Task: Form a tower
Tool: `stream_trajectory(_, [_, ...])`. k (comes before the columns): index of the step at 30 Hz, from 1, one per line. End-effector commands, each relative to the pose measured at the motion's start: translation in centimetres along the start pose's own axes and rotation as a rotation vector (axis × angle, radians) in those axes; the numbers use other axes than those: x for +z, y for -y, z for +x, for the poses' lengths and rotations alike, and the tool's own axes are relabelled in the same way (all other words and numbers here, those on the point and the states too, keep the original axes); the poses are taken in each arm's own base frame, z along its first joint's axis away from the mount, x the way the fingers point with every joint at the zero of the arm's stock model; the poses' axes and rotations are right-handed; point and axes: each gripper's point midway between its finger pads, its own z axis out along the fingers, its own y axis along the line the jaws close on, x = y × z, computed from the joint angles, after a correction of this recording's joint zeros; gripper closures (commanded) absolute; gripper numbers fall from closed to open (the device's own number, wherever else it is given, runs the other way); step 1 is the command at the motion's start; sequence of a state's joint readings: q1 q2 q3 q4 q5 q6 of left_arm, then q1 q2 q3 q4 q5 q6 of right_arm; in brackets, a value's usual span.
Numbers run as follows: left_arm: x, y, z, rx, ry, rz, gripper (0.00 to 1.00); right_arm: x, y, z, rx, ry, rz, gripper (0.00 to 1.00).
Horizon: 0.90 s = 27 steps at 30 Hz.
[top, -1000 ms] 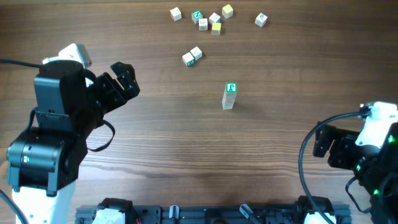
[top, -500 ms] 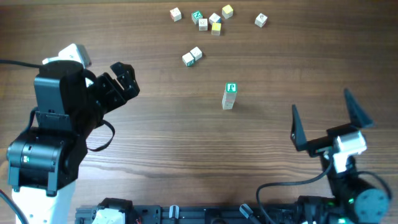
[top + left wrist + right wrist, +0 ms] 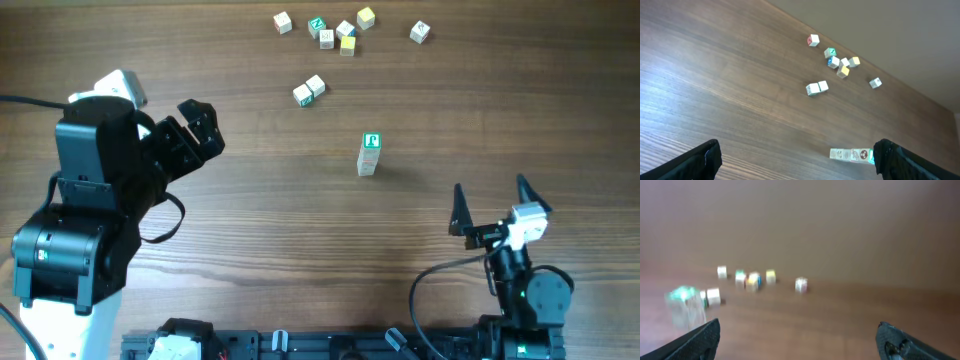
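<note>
Overhead, the brown wooden surface fills the frame. The bulky black left arm sits at the near-left edge, and the slimmer right arm at the near-right. The left tool is spread wide and holds nothing. The right tool also has its fingers far apart and empty, pointing toward the far side.

The tower stands upright near the middle of the surface, well apart from both tools, with a green lettered face on top. It looks about four cubes tall from the left wrist, though the right wrist view is too blurred to confirm.

Beyond it a pair of cubes lies touching. A loose cluster of cubes lies near the far edge, and a single cube lies off to their right.
</note>
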<state>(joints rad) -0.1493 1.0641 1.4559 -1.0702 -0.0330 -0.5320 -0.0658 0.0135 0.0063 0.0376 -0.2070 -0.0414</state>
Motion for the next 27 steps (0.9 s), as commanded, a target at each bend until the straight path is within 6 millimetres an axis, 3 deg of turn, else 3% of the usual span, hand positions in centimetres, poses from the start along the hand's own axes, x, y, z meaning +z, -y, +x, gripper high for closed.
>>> stream_trajectory(1, [0.0, -0.2, -0.2, 0.007, 0.01, -0.01, 0.0, -0.1, 0.2, 0.4, 0.025, -0.013, 0.012, 0.0])
stream_trajectory(12, [0.0, -0.2, -0.2, 0.007, 0.01, -0.01, 0.0, 0.0, 0.2, 0.4, 0.025, -0.016, 0.012, 0.0])
stream_trajectory(15, [-0.8, -2.8, 0.3, 0.099, 0.018, -0.143, 0.0, 0.0, 0.2, 0.4, 0.026, -0.016, 0.013, 0.0])
stream_trajectory(17, [-0.2, -4.4, 0.8, 0.112, 0.041, -0.203, 0.0, 0.0, 0.2, 0.4, 0.025, -0.016, 0.012, 0.0])
stream_trajectory(21, [2.6, -6.1, 3.9, 0.2, 0.218, -0.071, 0.0, 0.0, 0.2, 0.4, 0.025, -0.016, 0.012, 0.0])
stream_trajectory(25, [4.7, -10.0, 8.7, 0.144, 0.437, 0.064, 0.0, 0.0, 0.2, 0.4, 0.025, -0.016, 0.012, 0.0])
stream_trajectory(27, [4.7, -10.6, 9.2, 0.147, 0.514, 0.092, 0.0, 0.0, 0.2, 0.4, 0.025, -0.016, 0.012, 0.0])
